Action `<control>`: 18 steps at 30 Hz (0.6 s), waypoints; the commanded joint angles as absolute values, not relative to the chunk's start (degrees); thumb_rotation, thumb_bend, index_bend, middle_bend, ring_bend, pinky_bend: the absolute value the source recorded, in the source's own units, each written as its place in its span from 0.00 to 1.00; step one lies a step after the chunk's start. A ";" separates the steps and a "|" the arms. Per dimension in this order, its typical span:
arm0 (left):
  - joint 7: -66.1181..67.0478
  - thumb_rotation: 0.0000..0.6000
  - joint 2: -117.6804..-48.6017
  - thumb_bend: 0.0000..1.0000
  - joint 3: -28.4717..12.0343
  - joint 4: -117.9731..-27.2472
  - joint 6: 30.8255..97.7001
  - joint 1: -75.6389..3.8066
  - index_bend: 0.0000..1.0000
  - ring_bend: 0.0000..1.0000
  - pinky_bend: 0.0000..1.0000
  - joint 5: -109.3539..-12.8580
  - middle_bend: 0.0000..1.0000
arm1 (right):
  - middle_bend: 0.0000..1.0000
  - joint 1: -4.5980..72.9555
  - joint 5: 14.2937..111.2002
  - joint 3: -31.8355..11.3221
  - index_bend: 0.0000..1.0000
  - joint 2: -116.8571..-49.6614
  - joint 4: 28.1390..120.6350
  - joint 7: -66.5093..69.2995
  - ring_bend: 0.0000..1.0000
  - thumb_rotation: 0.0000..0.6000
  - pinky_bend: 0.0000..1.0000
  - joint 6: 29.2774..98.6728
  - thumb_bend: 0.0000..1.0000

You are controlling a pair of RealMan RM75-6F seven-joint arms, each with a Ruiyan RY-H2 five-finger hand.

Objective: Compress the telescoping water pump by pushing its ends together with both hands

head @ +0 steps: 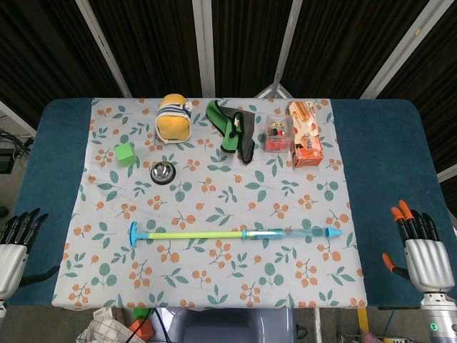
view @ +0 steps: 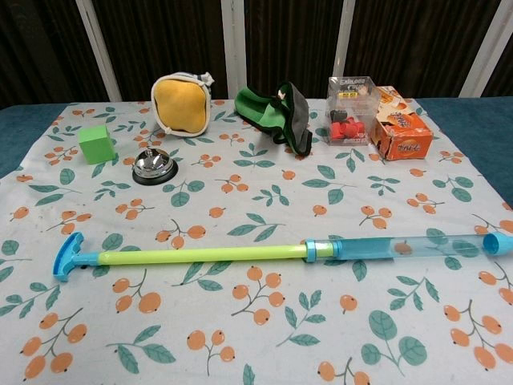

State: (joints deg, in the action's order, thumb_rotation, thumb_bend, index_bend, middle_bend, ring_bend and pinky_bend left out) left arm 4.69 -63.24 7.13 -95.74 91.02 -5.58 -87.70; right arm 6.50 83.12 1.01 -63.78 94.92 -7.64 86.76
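The telescoping water pump (head: pixel 235 234) lies fully extended across the floral cloth, running left to right. Its yellow-green rod (view: pixel 200 255) ends in a blue T-handle (view: pixel 67 256) at the left. A clear blue barrel (view: pixel 405 246) with a blue nozzle tip (view: pixel 498 243) forms the right half. My left hand (head: pixel 16 243) hovers at the table's left edge, fingers apart, holding nothing. Near the right edge my right hand (head: pixel 421 246) is open too, with orange fingertips. Both hands are well apart from the pump. The chest view shows neither hand.
Along the back of the cloth stand a green cube (head: pixel 126 153), a silver call bell (head: pixel 162 172), a yellow pouch (head: pixel 173 119), a green and grey pouch (head: pixel 234 128), a clear box with red items (head: pixel 277 133) and an orange box (head: pixel 305 133).
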 commanded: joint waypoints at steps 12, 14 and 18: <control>8.24 1.00 -62.91 0.11 4.02 -100.19 85.05 -7.35 0.03 0.00 0.00 -84.19 0.00 | 0.00 7.02 84.26 0.68 0.00 -64.05 95.93 -8.19 0.00 1.00 0.00 83.63 0.31; 9.84 1.00 -63.47 0.12 3.42 -100.53 84.35 -7.82 0.05 0.00 0.00 -83.76 0.00 | 0.00 7.11 84.45 0.68 0.00 -64.13 96.02 -8.55 0.00 1.00 0.00 83.28 0.31; 14.23 1.00 -65.39 0.16 1.40 -101.53 80.76 -9.80 0.09 0.00 0.00 -80.56 0.00 | 0.00 7.02 84.55 0.57 0.00 -64.02 96.19 -8.68 0.00 1.00 0.00 82.77 0.31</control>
